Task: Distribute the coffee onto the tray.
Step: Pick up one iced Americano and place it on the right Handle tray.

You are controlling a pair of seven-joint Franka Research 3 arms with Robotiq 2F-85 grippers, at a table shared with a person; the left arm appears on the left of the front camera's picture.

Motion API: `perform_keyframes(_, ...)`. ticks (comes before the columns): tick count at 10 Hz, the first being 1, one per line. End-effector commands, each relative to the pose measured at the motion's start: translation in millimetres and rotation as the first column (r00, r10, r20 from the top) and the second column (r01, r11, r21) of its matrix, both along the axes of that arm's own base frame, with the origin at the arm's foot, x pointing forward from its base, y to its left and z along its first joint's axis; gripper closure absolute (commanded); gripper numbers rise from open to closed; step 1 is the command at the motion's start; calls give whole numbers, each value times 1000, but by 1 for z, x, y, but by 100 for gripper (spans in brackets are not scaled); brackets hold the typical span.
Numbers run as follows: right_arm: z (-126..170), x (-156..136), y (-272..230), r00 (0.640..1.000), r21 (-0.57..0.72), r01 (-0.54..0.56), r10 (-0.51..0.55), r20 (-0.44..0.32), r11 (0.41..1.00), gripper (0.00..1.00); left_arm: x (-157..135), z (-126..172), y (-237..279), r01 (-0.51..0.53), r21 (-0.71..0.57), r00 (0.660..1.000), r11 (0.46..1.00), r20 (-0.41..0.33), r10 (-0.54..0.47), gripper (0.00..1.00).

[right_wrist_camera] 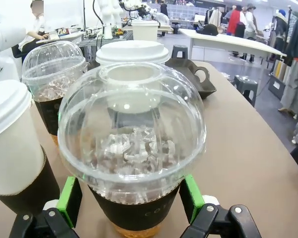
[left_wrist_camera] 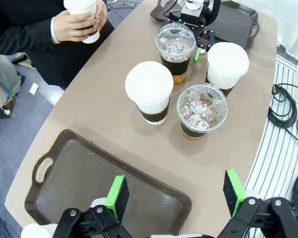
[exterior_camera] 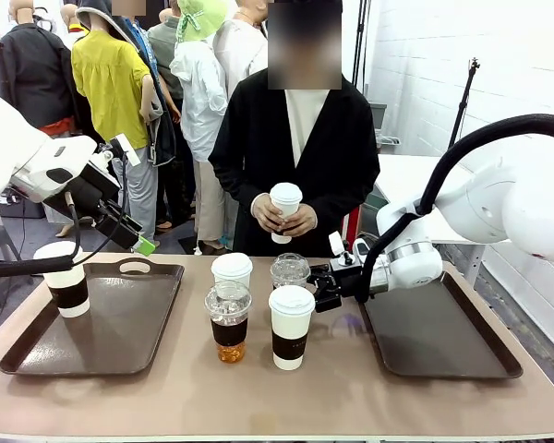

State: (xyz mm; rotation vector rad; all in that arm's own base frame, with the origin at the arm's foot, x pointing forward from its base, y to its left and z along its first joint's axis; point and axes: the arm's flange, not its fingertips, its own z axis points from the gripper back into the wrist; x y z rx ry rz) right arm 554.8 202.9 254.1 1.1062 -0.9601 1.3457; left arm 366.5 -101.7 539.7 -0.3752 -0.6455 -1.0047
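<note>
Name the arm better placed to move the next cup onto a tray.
Right. The right end effector, open, straddles a dome-lidded cup near the right tray; the left end effector hangs open, high above the left tray.

Tan table (exterior_camera: 286, 397) bearing a left tray (exterior_camera: 129, 318) and a right tray (exterior_camera: 434, 332), both dark brown, at opposite ends. Between them, upright on the tabletop, cluster the far paper cup (exterior_camera: 232, 270), the near paper cup (exterior_camera: 291, 328), the far dome-lidded cup (exterior_camera: 290, 270) and the near dome-lidded cup (exterior_camera: 228, 321).
</note>
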Motion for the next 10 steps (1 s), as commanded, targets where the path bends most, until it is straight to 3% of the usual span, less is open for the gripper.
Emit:
perform_keyframes(1,-4,9,10,1000,15,-9,9,-25,1000,0,1,0,2,11,-5,1000,1000,-1,-11,0)
perform_keyframes(5,-7,11,14,997,30,-14,16,-76,999,0,1,0,2,11,-5,1000,1000,-1,-11,0)
perform_keyframes(7,-8,10,14,997,47,-12,16,-76,999,38,1,0,2,11,-5,1000,1000,-1,-11,0)
perform_keyframes(10,-9,11,13,996,44,-17,21,-91,999,38,1,0,2,11,-5,1000,1000,-1,-11,0)
